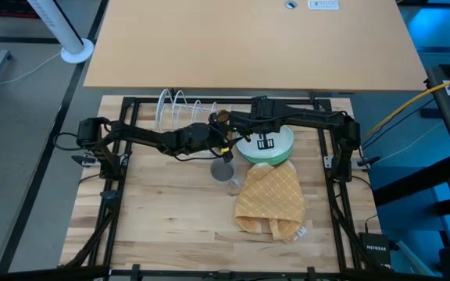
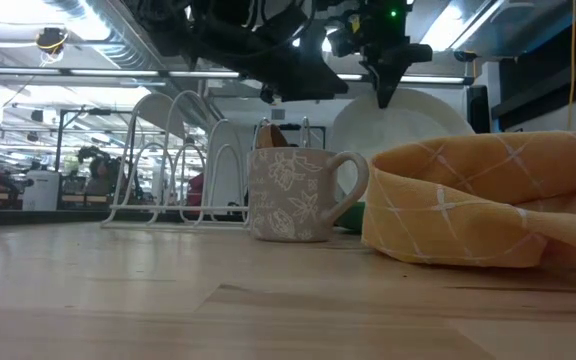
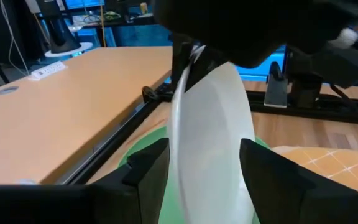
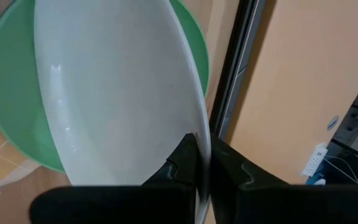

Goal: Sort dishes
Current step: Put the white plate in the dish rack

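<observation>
A: From above, what does the high view show?
B: Both arms meet over the back of the worktop (image 1: 170,211). The white plate (image 1: 264,144) lies over the green plate (image 1: 276,160), beside the yellow cloth (image 1: 270,201) and the mug (image 1: 225,170). The wire rack (image 1: 182,105) stands behind.

A: And the low view?
B: The white plate (image 2: 400,122) stands tilted up behind the mug (image 2: 293,195). The right pincer (image 2: 386,92) comes down on its top rim. The cloth (image 2: 488,200) lies at the side, the rack (image 2: 183,160) behind.

A: The left wrist view?
B: The left pincer (image 3: 204,168) has its fingers apart, one on each side of the white plate (image 3: 213,143), not pressing it. The green plate (image 3: 145,155) is under.

A: The right wrist view?
B: The right pincer (image 4: 204,163) is clamped on the rim of the white plate (image 4: 117,93), with the green plate (image 4: 11,106) below.
</observation>
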Controlling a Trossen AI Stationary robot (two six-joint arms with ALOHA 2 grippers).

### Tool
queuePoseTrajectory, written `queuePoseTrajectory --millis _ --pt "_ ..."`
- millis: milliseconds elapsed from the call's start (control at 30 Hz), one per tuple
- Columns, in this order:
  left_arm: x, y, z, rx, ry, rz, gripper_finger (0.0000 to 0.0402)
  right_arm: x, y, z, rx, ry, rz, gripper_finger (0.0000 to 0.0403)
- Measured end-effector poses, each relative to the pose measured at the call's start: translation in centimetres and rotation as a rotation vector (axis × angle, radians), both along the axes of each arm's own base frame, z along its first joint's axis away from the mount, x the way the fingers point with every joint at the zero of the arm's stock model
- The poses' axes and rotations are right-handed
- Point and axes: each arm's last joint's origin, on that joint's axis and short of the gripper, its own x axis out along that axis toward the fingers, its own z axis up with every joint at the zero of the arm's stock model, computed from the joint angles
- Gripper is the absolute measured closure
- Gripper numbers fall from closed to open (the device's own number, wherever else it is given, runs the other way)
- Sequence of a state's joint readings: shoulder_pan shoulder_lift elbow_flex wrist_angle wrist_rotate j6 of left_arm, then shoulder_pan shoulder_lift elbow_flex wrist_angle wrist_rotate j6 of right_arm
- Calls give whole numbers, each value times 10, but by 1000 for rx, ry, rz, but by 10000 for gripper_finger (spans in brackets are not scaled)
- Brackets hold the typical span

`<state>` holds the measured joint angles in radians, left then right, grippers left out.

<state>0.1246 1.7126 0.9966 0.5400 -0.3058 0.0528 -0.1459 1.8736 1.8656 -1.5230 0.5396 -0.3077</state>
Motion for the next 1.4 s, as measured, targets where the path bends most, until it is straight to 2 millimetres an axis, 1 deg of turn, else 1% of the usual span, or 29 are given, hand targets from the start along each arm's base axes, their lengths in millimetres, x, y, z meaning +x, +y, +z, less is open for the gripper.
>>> queuePoseTrajectory --millis 267,600,833,967,1033,1233,1400 --pt "-1 5 0 7 3 2 214 2 8 1 -60 8 25 382" --pt "-1 7 2 76 13 -9 213 1 7 2 -113 20 28 382" --pt "-2 18 7 85 -38 19 213 1 9 3 -127 17 33 382" --pt "-2 19 8 61 -54 -36 213 1 12 4 -132 19 49 382" --pt "-1 18 7 77 -46 -49 213 1 14 4 -133 20 53 382" --pt "6 19 -3 71 -35 -79 213 1 16 4 -141 26 61 382" --pt "22 21 -5 73 -37 -83 213 2 21 4 -148 26 75 382"
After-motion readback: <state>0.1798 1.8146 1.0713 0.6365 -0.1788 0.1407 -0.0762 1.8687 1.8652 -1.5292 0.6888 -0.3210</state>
